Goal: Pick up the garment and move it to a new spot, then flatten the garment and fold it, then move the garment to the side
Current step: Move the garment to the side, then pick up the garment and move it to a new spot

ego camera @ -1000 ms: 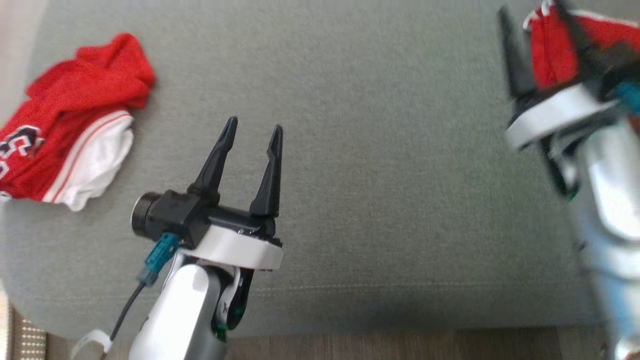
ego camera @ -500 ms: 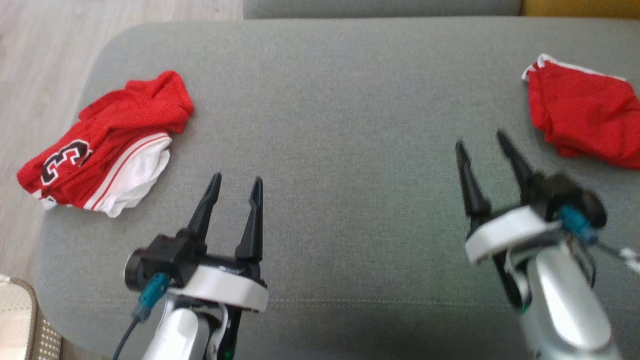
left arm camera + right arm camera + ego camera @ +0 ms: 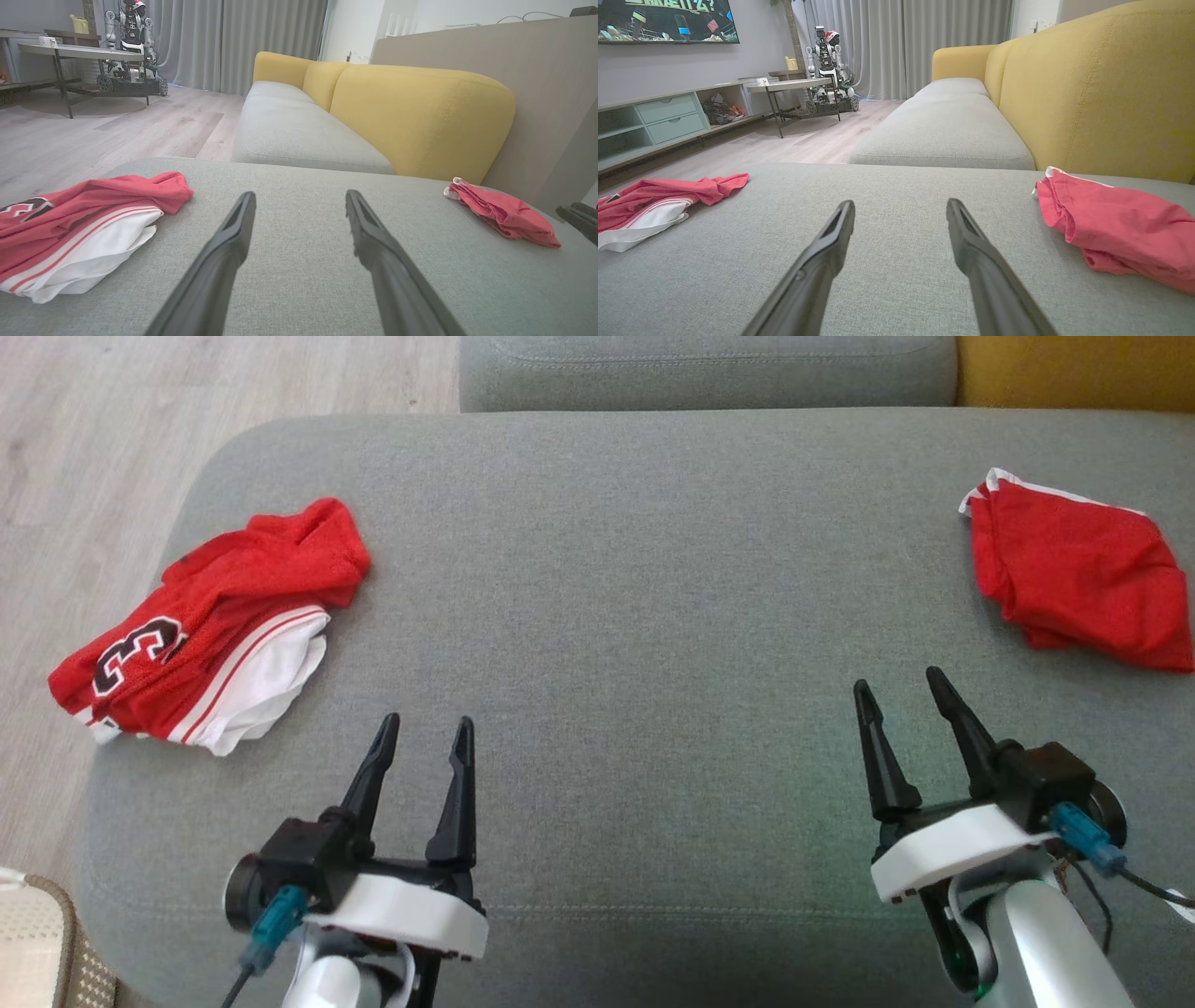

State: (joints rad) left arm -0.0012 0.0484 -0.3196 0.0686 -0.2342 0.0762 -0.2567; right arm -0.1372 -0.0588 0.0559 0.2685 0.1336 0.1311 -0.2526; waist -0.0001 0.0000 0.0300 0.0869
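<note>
A crumpled red and white jersey garment (image 3: 215, 625) with a black number lies at the left end of the grey cushion (image 3: 635, 616); it also shows as the jersey (image 3: 84, 210) (image 3: 658, 196). A smaller, folded red garment (image 3: 1074, 579) (image 3: 504, 214) (image 3: 1115, 224) rests at the right end. My left gripper (image 3: 428, 721) (image 3: 300, 193) hovers open near the front edge, right of the jersey and apart from it. My right gripper (image 3: 895, 679) (image 3: 900, 202) is open and holds nothing, in front of and left of the folded piece.
The cushion's rounded left edge drops to wood floor (image 3: 93, 429). A second grey seat (image 3: 709, 373) and a yellow backrest (image 3: 1074, 373) lie beyond. A pale woven basket's corner (image 3: 28, 943) shows at lower left. Far off stand a table (image 3: 794, 86) and another robot (image 3: 826, 51).
The head view has shifted, so the whole picture moved. My right gripper has drawn back from the folded red garment toward the front edge. The folded garment stays on the cushion.
</note>
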